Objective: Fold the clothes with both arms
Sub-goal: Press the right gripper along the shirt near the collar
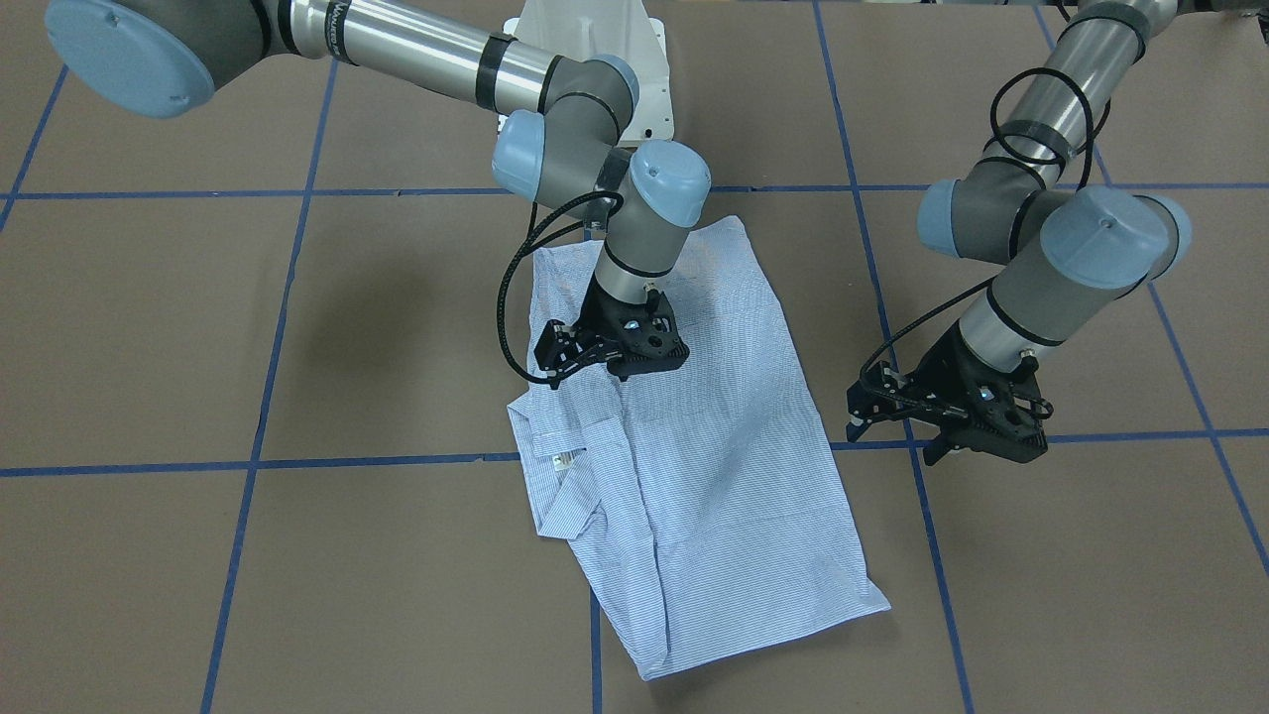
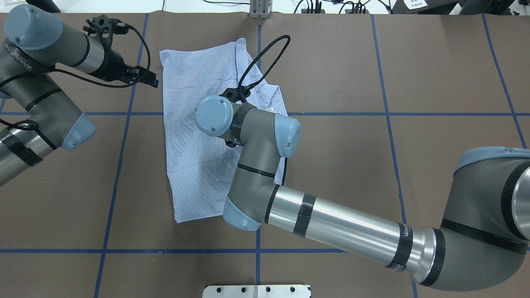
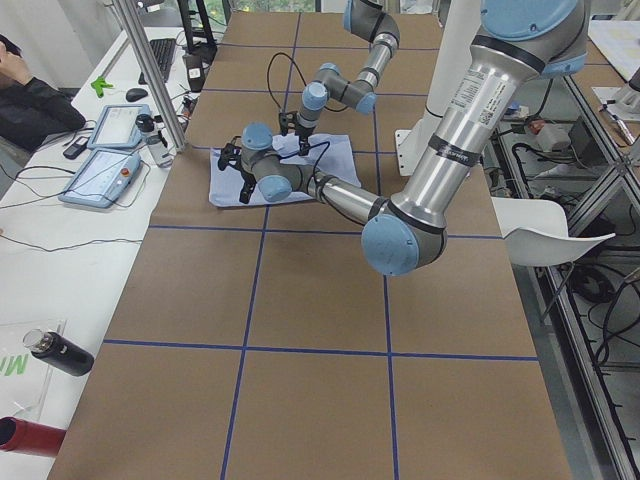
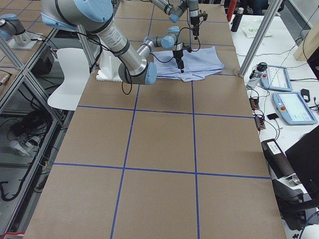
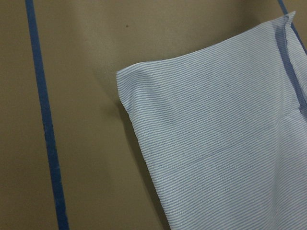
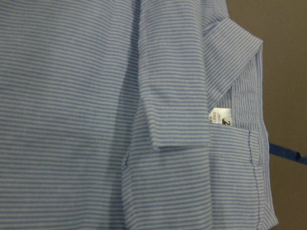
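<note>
The light blue striped shirt lies folded into a long panel on the brown table, its collar and white neck label at one side edge. It also shows in the overhead view. My right gripper hangs just above the shirt near the collar with its fingers apart and nothing in them; its wrist view shows the collar and label. My left gripper is open and empty over bare table beside the shirt's long edge. In the overhead view it is by the shirt's far left corner.
Blue tape lines grid the brown table top. The white pedestal base stands at the robot's side of the table. An aluminium post and teach pendants stand beyond the table's far edge, where a person sits.
</note>
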You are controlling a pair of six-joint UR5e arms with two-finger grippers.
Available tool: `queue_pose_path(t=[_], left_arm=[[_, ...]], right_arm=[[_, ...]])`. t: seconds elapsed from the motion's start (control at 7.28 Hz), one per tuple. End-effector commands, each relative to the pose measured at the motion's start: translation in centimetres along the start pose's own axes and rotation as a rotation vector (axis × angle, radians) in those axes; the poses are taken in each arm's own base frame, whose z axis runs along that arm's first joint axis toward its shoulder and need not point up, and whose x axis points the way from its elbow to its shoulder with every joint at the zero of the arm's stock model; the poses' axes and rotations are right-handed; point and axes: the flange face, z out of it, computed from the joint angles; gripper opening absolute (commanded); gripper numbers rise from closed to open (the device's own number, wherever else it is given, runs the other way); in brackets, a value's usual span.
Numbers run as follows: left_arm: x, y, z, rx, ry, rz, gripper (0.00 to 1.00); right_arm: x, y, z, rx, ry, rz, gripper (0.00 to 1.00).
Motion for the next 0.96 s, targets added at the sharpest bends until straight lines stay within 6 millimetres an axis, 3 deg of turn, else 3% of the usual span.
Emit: queue_pose_path(t=[0.0, 0.41, 0.55, 0.69, 0.82], left_arm=[[0.0, 0.1, 0.2, -0.003, -0.001, 0.000, 1.00], [0.2, 0.2, 0.3, -0.004, 0.002, 0.003, 1.00], [0.2, 0.2, 0.3, -0.004, 0.002, 0.003, 1.00], [0.2, 0.2, 0.3, -0.004, 0.002, 0.003, 1.00], [0.3, 0.2, 0.2, -0.004, 0.004, 0.004, 1.00]], right_arm=[[0.6, -0.5, 0.0, 0.001, 0.010, -0.017, 1.00], [2.0, -0.7, 0.5, -0.020, 0.046, -0.034, 1.00], [4.8, -1.0, 0.0, -0.025, 0.061, -0.031, 1.00], [9.2, 0.2, -0.1, -0.025, 0.071, -0.078, 1.00], [14.4, 3.2, 2.6, -0.033, 0.095, -0.105, 1.00]])
